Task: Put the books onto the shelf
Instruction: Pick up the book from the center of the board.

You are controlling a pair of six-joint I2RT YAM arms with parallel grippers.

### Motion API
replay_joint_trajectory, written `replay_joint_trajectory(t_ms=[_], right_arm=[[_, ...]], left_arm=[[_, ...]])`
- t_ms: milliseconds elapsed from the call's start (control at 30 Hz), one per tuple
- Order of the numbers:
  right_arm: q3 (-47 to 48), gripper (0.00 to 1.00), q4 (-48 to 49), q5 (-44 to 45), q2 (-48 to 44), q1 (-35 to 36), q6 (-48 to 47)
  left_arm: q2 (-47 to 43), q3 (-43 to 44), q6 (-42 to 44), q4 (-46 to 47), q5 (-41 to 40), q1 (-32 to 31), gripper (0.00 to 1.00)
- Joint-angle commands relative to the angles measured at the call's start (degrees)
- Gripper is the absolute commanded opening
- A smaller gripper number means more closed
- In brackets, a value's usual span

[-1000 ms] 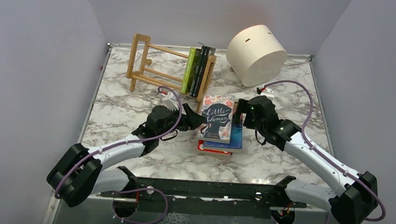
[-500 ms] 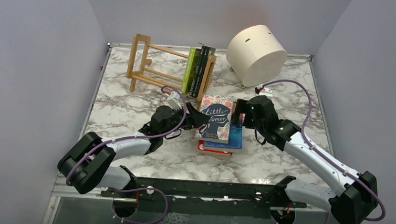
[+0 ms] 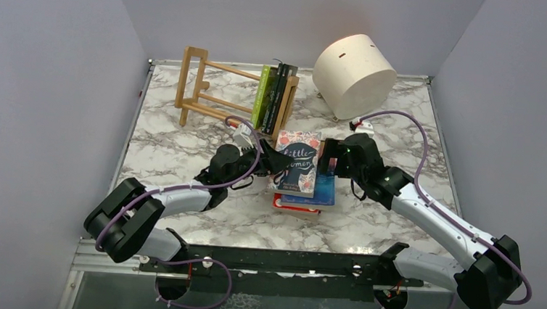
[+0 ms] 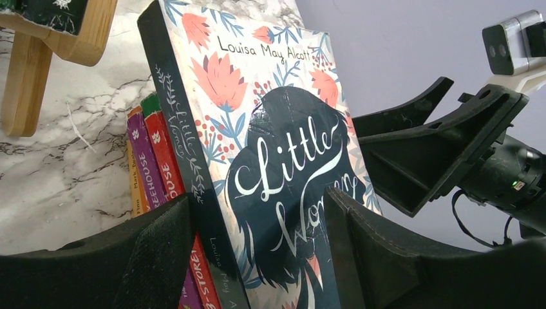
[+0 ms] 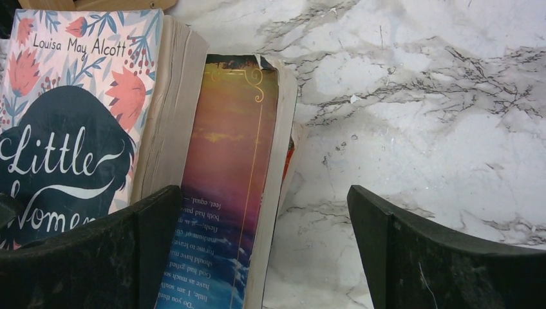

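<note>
Now, left claw (image 3: 278,163): we close on the top book (image 3: 299,162), still on the pile (image 3: 312,199), for lifting.
Right claw (image 3: 330,161): apart, ready to steady.

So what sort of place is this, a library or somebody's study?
Neither, most likely a robot test booth. Plain walls box in a marble-patterned table, two robot arms are bolted at its near edge, and the props look staged: a small wooden shelf, a stack of books topped by Little Women.

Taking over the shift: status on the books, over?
Left fingers closing on top book of the pile. Right fingers wide open beside it, empty. Three books on shelf; nothing blocking.
</note>
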Motion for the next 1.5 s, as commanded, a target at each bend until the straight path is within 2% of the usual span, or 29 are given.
replay_joint_trajectory(t_ms=[0, 433, 933, 1200, 1467], right_arm=[[-0.7, 1.00, 3.3, -2.9, -0.3, 0.0, -1.5], [-0.6, 0.99, 4.7, -5.3, -0.6, -0.1, -1.8], [-1.3, 0.98, 5.8, -5.8, -2.1, 0.0, -2.5], [-2.1, 0.98, 7.1, -6.5, -3.6, 0.0, -3.2], [-2.3, 0.98, 7.6, -7.1, -4.3, 0.0, -3.6]], left_arm=[[-2.4, 0.4, -0.7, 4.6, 2.4, -0.6, 0.62], [-8.9, -2.1, -1.6, 4.8, 2.9, -1.2, 0.61], [-5.7, 0.9, -1.2, 4.9, 4.1, -3.5, 0.59], [-4.2, 3.1, -0.8, 4.9, 3.4, -4.8, 0.43], [-1.5, 5.7, -0.6, 4.9, 3.5, -6.5, 0.35]])
